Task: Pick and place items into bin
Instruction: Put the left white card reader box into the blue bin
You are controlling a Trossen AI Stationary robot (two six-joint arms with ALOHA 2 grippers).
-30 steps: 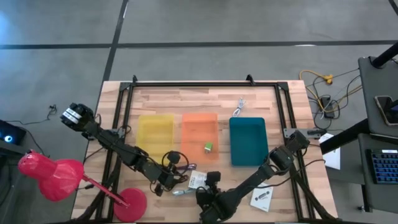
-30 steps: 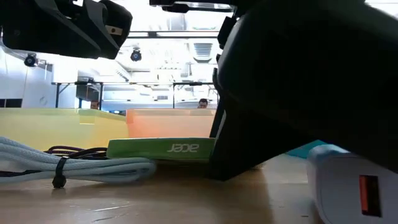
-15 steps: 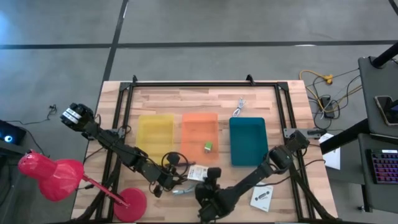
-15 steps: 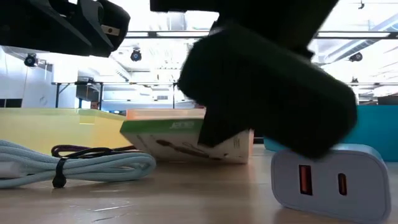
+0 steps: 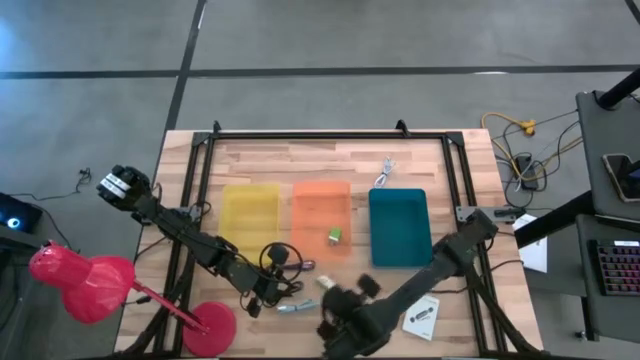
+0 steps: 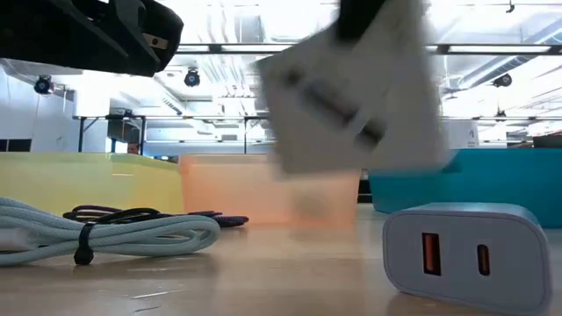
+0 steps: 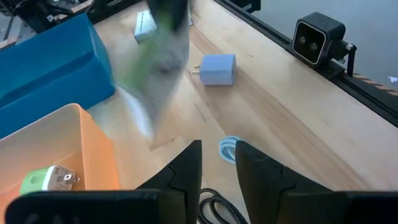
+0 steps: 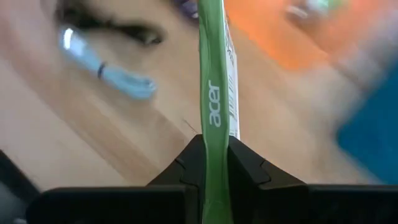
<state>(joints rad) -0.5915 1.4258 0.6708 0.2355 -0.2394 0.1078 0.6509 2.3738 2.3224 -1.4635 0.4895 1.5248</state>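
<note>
My right gripper (image 8: pixel 214 163) is shut on a thin white card with a green "acer" edge (image 8: pixel 213 74). The card shows blurred above the table in the low view (image 6: pixel 351 96) and near the table's front in the high view (image 5: pixel 326 284). My left gripper (image 7: pixel 218 163) hovers to the left of it by the black coiled cable (image 5: pixel 281 257), fingers slightly apart, with nothing seen between them. A green cube (image 5: pixel 335 236) lies in the orange bin (image 5: pixel 320 205). A pale blue bundled cable (image 6: pixel 114 233) and a white charger (image 6: pixel 465 254) rest on the table. My right gripper pinches the card between its two fingers at one end of its green edge (image 8: pixel 214 146). The card stands edge-on between the fingers and reaches out past them. In the low view it hangs tilted below the gripper, clear of the table.
A yellow bin (image 5: pixel 249 212), the orange bin and a teal bin (image 5: pixel 399 227) stand side by side mid-table. Another white card (image 5: pixel 421 318) lies near the front right and a small silvery item (image 5: pixel 384 172) at the far side. A red lamp (image 5: pixel 90 285) stands on the table's front left corner.
The card lay flat on the table, was then tipped up by one end, and now hangs lifted clear under my right gripper. The gripper has risen with it and shifted slightly toward the table's right.
</note>
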